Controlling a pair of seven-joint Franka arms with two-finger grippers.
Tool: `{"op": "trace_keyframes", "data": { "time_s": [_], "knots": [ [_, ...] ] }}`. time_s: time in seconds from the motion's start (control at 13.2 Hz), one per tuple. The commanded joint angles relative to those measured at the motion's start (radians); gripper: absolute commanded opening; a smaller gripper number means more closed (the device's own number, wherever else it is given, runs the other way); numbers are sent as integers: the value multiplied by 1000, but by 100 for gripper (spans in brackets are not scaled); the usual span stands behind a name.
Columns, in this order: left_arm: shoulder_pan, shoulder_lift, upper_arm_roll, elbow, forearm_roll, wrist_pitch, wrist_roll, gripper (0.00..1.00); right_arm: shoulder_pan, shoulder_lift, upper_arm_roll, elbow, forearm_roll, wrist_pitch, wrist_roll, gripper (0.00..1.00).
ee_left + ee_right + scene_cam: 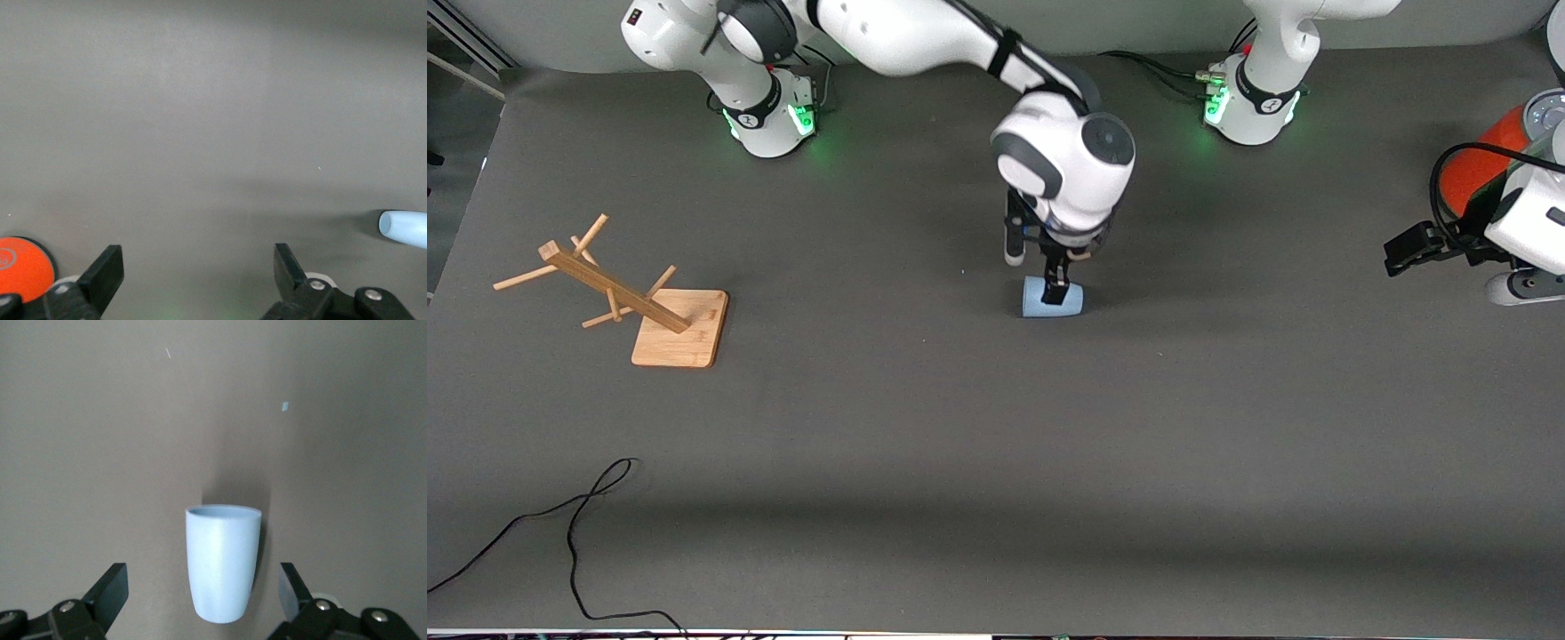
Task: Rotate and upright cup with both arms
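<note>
The pale blue cup [1052,298] lies on its side near the middle of the table, its wider rim toward the right arm's end. My right gripper [1035,272] hangs just above it, open, pointing down. In the right wrist view the cup [223,563] lies between the two spread fingers, which do not touch it. My left gripper [1403,252] is open and empty, held high over the table at the left arm's end, beside the orange cylinder. The left wrist view shows its spread fingers [107,270] over bare table and one end of the cup [403,229] far off.
An orange cylinder with a grey lid [1489,156] stands at the left arm's end of the table; it also shows in the left wrist view [20,267]. A wooden mug rack [649,302] stands toward the right arm's end. A black cable [574,524] lies near the front edge.
</note>
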Motion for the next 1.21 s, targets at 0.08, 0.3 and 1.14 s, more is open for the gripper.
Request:
{"op": "trace_keyframes", "data": {
  "time_s": [0.08, 0.3, 1.14],
  "knots": [
    [0, 5, -1, 17, 10, -7, 6, 100, -113, -216, -7, -48, 22, -210, -364, 100],
    [0, 7, -1, 17, 10, -5, 6, 100, -284, -363, -10, -85, 25, -354, -798, 100],
    [0, 15, -1, 34, 10, -7, 4, 100, -822, -759, -1, -467, 79, -98, -1967, 100]
  ]
}}
